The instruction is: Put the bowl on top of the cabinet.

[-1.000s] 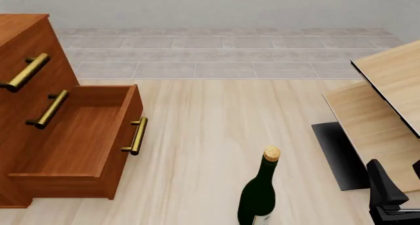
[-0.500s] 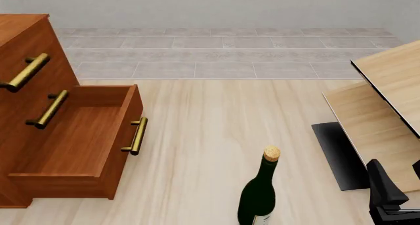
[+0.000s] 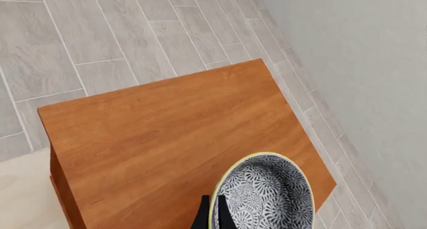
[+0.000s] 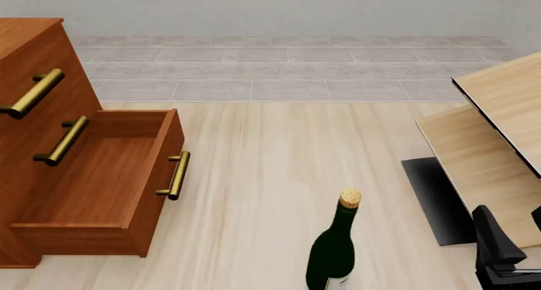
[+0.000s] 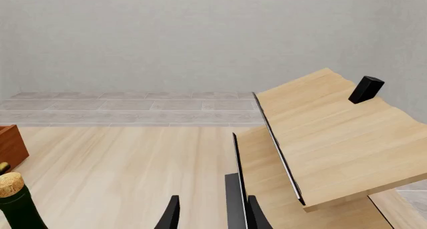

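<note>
Bowl (image 3: 265, 194) over cabinet (image 3: 160, 134) top, rim pinched in left end effector (image 3: 211, 215); contact unclear, release pending. Right end effector (image 5: 212, 209) idle, fingers apart.

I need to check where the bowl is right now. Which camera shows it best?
The left wrist view: the bowl fills its lower part, speckled inside visible, with the left end effector at its rim, over the cabinet top. The front and right wrist views show no bowl at all.
</note>
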Robot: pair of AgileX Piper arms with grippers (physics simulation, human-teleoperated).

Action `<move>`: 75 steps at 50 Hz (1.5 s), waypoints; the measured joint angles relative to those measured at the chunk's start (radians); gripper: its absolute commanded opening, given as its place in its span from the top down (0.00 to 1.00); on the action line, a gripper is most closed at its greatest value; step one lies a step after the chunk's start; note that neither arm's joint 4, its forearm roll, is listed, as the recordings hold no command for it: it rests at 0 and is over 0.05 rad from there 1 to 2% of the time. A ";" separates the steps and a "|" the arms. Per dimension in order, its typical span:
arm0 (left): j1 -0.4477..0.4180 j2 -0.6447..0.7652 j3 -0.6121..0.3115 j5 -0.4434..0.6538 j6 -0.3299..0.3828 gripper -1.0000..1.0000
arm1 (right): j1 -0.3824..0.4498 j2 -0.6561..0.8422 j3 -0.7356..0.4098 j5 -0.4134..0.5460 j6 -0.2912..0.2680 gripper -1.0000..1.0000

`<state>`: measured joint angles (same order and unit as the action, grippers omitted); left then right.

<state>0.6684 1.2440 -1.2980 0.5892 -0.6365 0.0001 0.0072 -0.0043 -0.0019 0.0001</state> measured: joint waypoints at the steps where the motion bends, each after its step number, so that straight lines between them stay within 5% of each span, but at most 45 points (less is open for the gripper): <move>1: 0.000 0.000 0.001 -0.002 0.001 1.00 | 0.000 0.000 0.000 0.000 0.000 0.00; 31: 0.033 0.007 0.022 -0.042 0.045 1.00 | 0.000 0.000 0.000 0.000 0.000 0.00; 32: 0.034 0.007 0.023 -0.042 0.046 0.00 | 0.000 0.000 0.000 0.000 0.000 0.00; 75: 0.015 -0.117 -0.068 0.028 0.011 0.00 | 0.000 0.000 0.000 0.000 0.000 0.00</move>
<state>0.6831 1.1270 -1.3657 0.6176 -0.6252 0.0001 0.0072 -0.0043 -0.0019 0.0000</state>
